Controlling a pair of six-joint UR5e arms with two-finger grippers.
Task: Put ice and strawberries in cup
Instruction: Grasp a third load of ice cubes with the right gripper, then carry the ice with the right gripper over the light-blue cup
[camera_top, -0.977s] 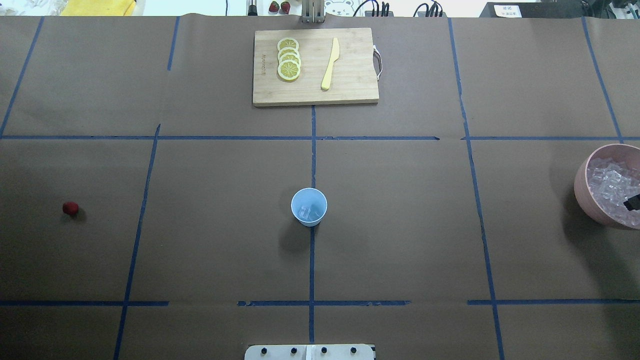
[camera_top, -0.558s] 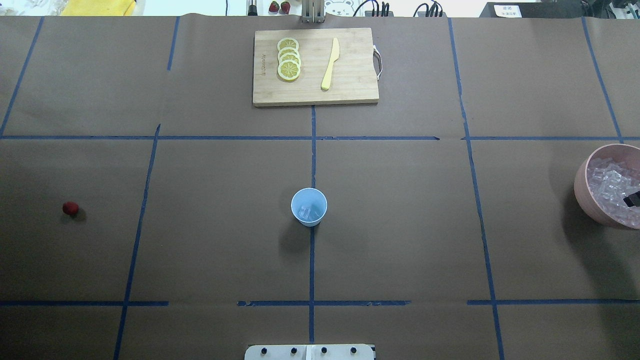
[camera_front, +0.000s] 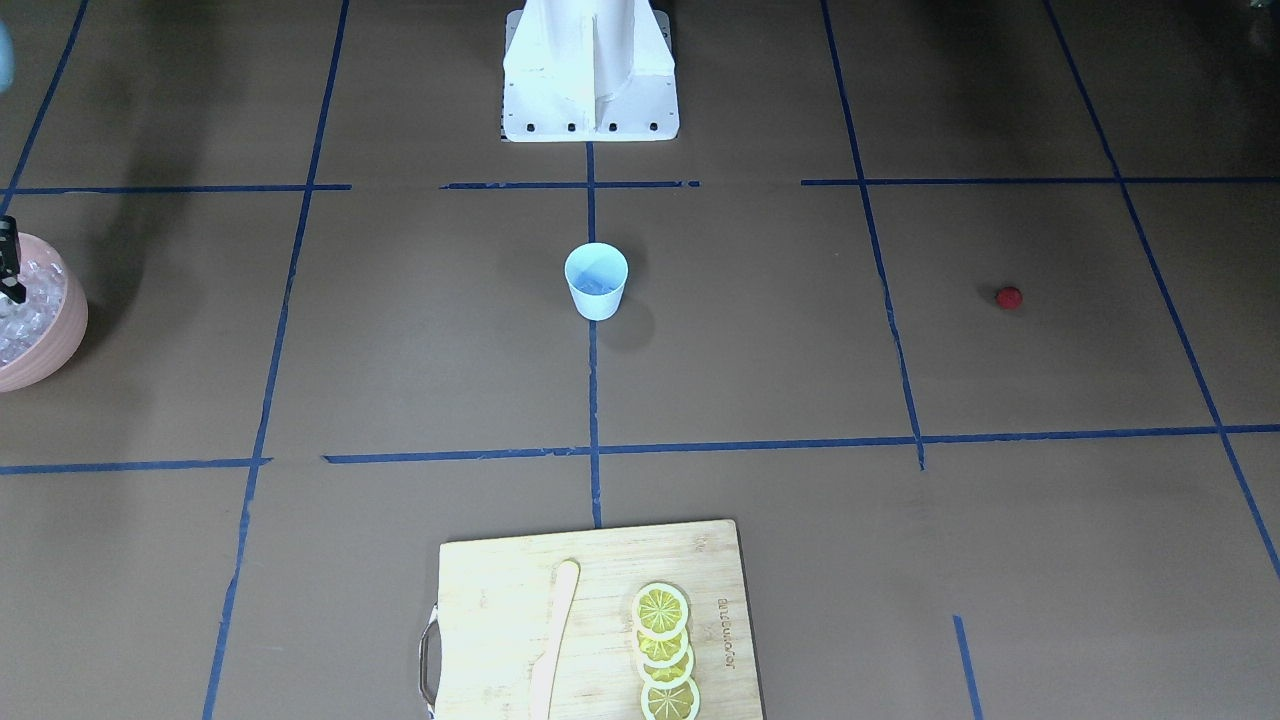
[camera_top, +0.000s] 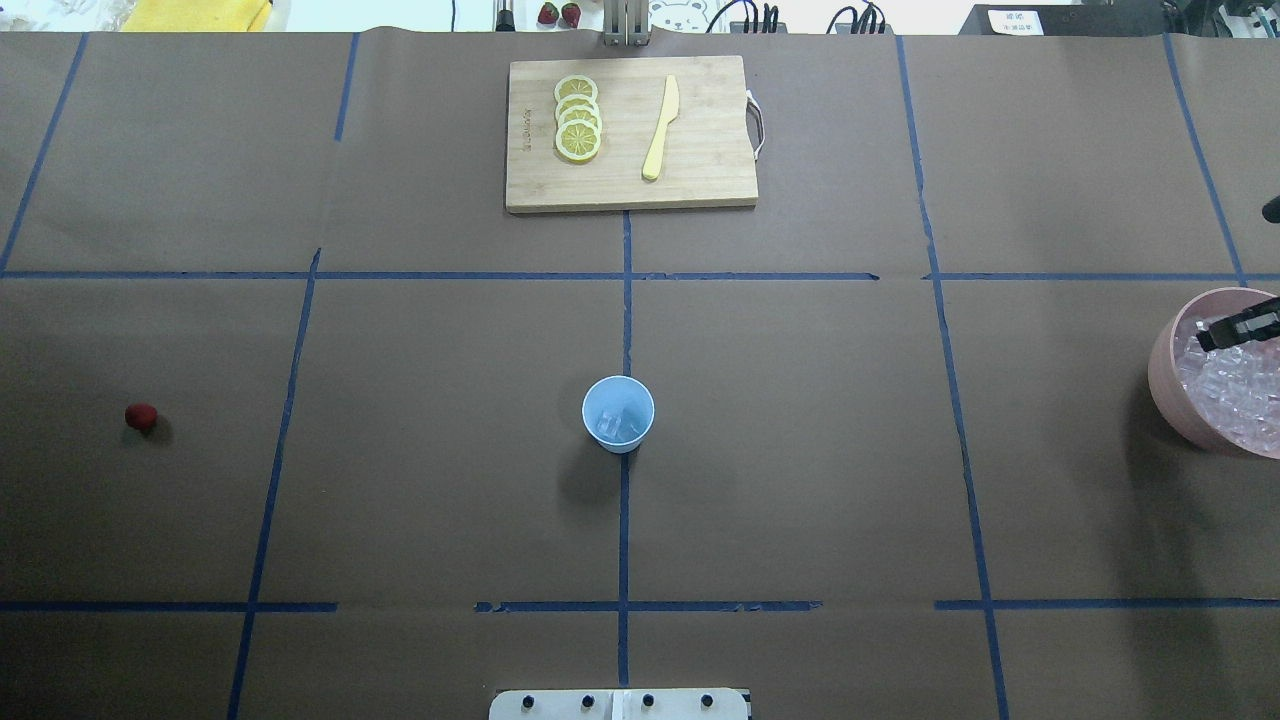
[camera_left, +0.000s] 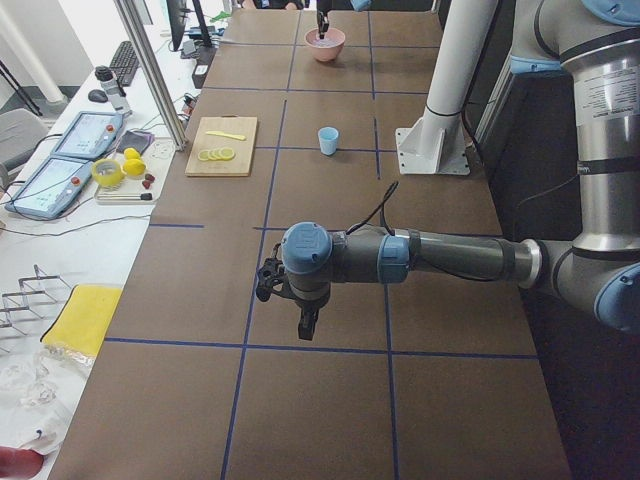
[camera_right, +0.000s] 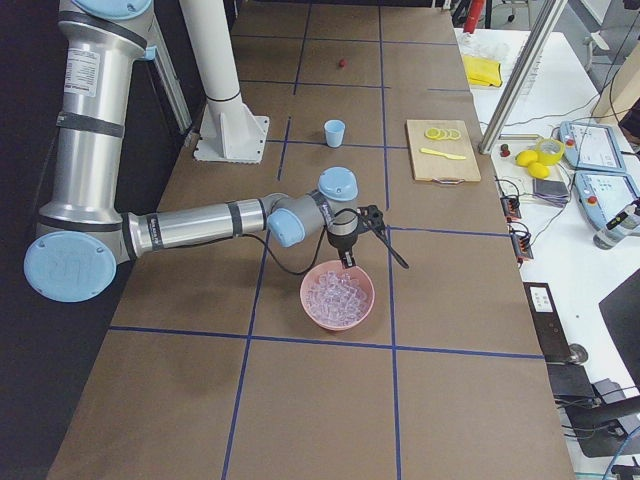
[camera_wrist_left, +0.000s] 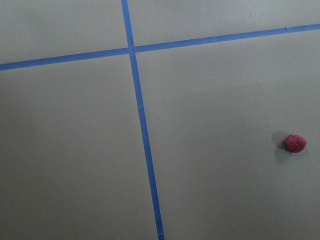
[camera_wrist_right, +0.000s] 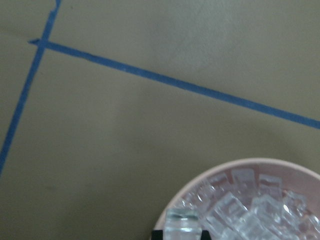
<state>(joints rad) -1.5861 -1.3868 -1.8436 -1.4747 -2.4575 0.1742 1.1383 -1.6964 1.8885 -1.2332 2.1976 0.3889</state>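
Above bowl (camera_top: 1160, 385), right gripper (camera_right: 347, 262) with ice (camera_wrist_right: 182, 220)

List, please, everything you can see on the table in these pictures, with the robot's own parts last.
cup: one, pale blue, centre of the table
strawberry: one, red, robot's left side, alone
bowl: one, pink, robot's far right
ice: many cubes, clear, in the bowl; some in the cup
cutting board: one, wooden, far edge, centre
lemon slices: four, yellow, overlapping on the board
knife: one, yellow, on the board
left gripper: one, dark, above bare table; state unclear
right gripper: one, black, over the bowl, shut on ice cube
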